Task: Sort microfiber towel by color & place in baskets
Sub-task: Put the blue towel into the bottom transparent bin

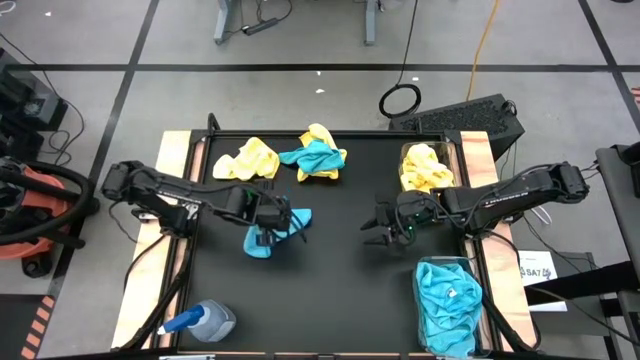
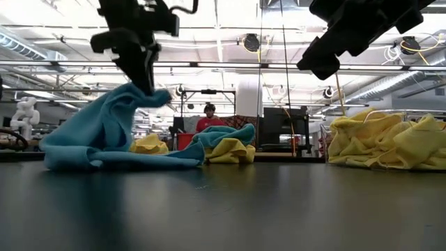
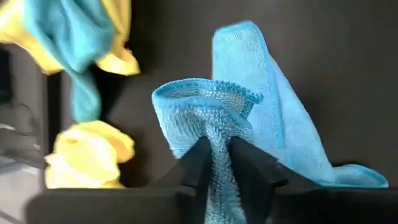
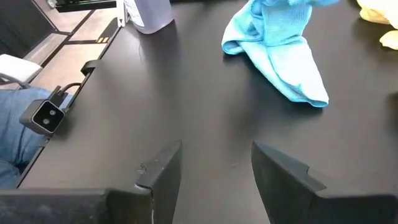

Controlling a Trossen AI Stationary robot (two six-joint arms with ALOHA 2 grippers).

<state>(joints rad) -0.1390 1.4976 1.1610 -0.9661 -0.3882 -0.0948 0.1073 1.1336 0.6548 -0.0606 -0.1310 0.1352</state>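
cut off: spray bottle (image 4: 149, 14) | hidden: towel fold between fingers (image 3: 198, 165)

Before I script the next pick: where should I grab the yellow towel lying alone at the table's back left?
Take the yellow towel from straight above, on its bunched raised middle. It lies crumpled and low, apart from the mixed pile, so its edges offer little to pinch.

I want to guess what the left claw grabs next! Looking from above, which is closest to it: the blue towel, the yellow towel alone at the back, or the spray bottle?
1. Blue towel: pinched in the left claw.
2. Yellow towel: at the table's back.
3. Spray bottle: front-left corner.
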